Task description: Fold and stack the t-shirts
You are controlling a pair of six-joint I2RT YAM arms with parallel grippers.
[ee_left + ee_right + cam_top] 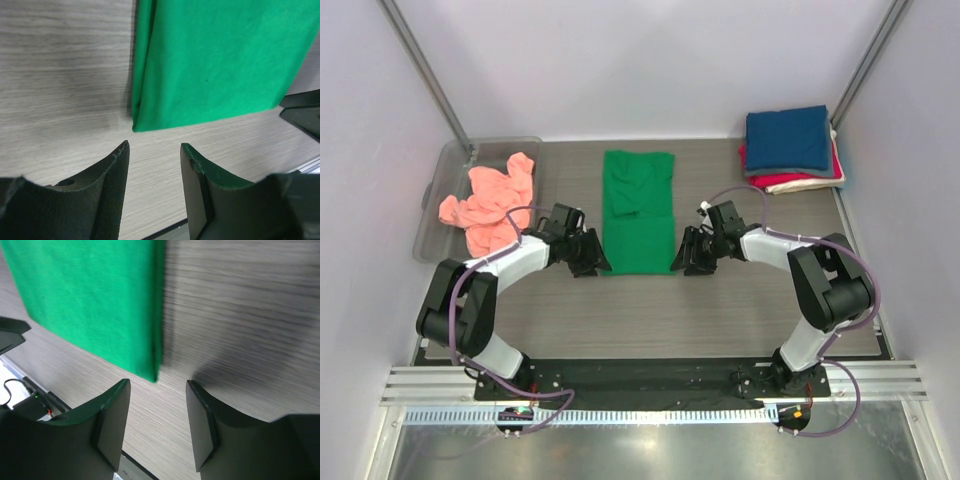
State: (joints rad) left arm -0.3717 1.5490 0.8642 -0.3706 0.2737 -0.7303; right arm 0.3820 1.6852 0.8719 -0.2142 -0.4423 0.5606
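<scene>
A bright green t-shirt (638, 210) lies folded into a long strip on the table's middle, sleeves tucked on top. My left gripper (592, 262) stands open just off its near left corner (142, 122), nothing between the fingers. My right gripper (686, 260) is open just off the near right corner (152, 372), also empty. A salmon-pink t-shirt (492, 205) lies crumpled at the left. Folded navy (787, 138), red (780, 181) and cream-white (820, 174) t-shirts form a stack at the back right.
A clear plastic bin (445, 170) holds the pink shirt at the left edge. Grey walls and slanted metal posts close in the table on three sides. The metal rail (650, 385) with the arm bases runs along the near edge.
</scene>
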